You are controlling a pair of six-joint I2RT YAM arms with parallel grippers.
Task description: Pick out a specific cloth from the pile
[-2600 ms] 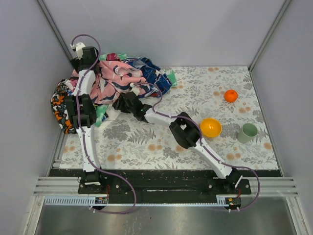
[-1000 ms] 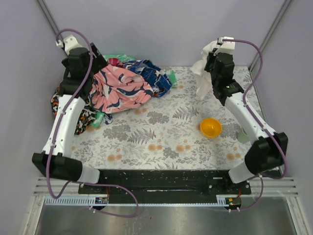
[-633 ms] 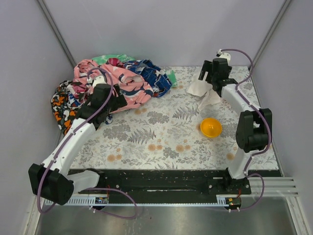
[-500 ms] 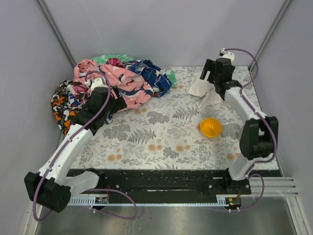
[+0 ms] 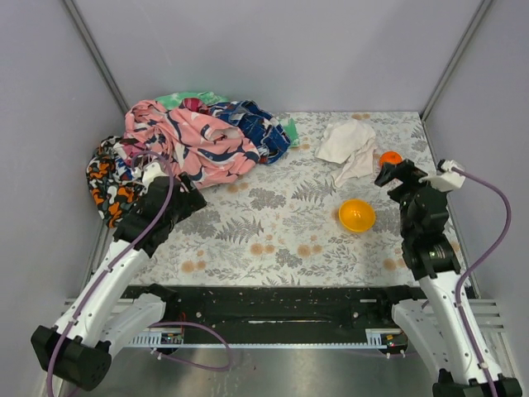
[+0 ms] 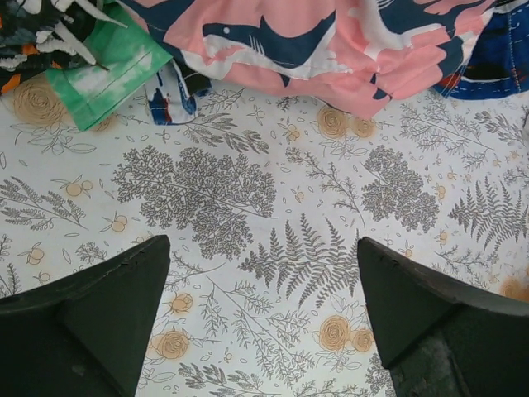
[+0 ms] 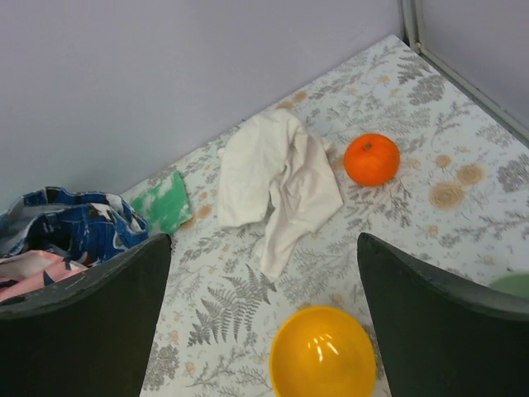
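at the far right of the floral desk [image 5: 273, 223], well apart from the colourful patterned pile [image 5: 194, 141], the plain white soft cloth [image 5: 347, 147] lies crumpled. left gripper [image 5: 183, 198] and right gripper [image 5: 395, 171] gape released, empty. it should handle light and limp; pinch a raised fold.

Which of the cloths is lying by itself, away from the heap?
The plain white cloth, crumpled beside the orange fruit at the far right. Every other cloth is patterned and bunched in the pile at the far left.
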